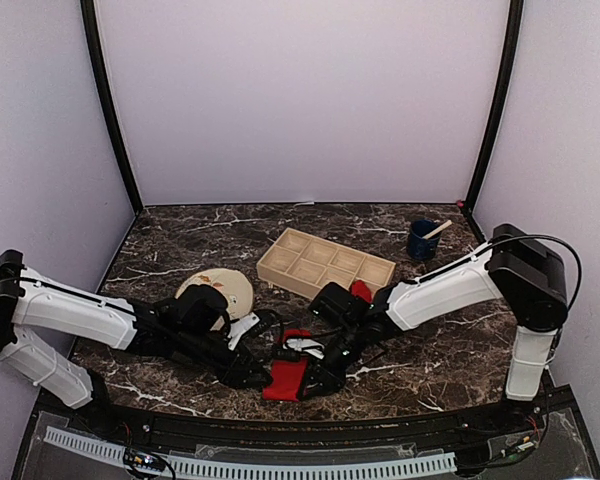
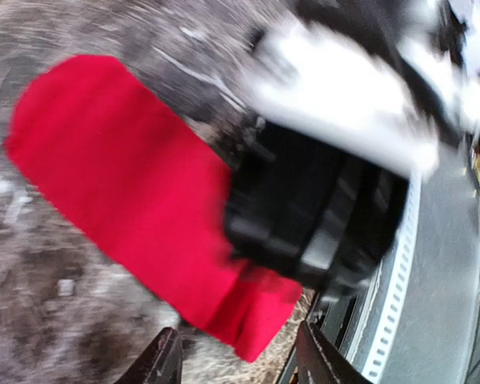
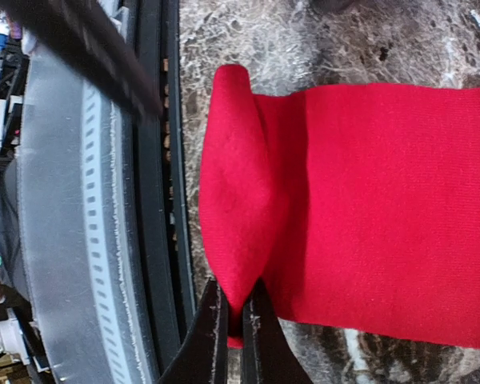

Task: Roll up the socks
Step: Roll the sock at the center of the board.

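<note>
A red sock (image 1: 285, 380) lies flat near the table's front edge, with its near end folded over. My right gripper (image 3: 234, 324) is shut on that folded end (image 3: 236, 200), and the rest of the sock (image 3: 384, 208) stretches away flat on the marble. My left gripper (image 2: 240, 362) is open just left of it, fingers (image 2: 164, 360) apart with the sock's corner (image 2: 256, 324) a little beyond them and not held. In the top view, the flat sock's far end shows just behind the white part of my right gripper. Another small red bundle (image 1: 360, 291) lies in the tray.
A beige leaf-patterned plate (image 1: 230, 288) lies behind the left arm. A wooden compartment tray (image 1: 325, 265) stands at mid-table, and a blue cup (image 1: 420, 242) with a stick stands at the back right. The black table rim (image 3: 156, 200) runs right beside the sock.
</note>
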Motion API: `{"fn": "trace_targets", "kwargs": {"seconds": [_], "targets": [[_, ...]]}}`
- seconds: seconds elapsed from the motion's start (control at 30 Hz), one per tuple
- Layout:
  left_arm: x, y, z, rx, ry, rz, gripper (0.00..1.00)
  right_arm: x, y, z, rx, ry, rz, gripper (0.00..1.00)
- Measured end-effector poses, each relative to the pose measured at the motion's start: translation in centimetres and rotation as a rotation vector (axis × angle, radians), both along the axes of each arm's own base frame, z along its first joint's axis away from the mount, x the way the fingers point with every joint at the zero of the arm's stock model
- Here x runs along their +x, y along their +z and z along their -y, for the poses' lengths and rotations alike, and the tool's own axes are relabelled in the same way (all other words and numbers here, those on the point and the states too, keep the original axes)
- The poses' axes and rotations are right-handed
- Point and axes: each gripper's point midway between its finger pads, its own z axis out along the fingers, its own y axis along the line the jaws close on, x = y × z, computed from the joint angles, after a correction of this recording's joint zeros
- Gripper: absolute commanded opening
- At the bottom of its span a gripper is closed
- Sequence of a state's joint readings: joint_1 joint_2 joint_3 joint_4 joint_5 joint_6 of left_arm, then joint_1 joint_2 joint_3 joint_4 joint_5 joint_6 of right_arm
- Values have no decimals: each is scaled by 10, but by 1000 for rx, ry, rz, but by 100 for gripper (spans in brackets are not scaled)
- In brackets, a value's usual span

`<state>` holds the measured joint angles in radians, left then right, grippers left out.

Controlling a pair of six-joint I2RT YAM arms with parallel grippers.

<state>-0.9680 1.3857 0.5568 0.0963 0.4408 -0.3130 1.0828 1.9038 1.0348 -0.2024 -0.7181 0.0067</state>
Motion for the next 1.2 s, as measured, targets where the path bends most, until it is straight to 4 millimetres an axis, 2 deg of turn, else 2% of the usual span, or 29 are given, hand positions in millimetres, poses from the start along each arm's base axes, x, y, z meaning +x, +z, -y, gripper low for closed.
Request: {"fn": "trace_targets", "kwargs": {"seconds": [0.1,0.2,0.47,0.77,0.9,1.2], "targets": [[-13,-8,6,22,-54,21,50,-2,3,2,5,-5,-55,0],[-18,-13,7,39,-77,42,49,-5,5,6,4,-9,-99,0],[-21,-11,12,35,-122,103,40,-10,6,8,3,-9,-176,0],[-35,-2,33,17,-210,150,34,-13,2,14,-17,-20,-210,0],[-43,-9,38,37,-251,157,33,-14,-1,16,-28,-23,-220,0],[-49,-23,36,88,-282,165,29,-14,-4,20,-43,-37,-241,0]]}}
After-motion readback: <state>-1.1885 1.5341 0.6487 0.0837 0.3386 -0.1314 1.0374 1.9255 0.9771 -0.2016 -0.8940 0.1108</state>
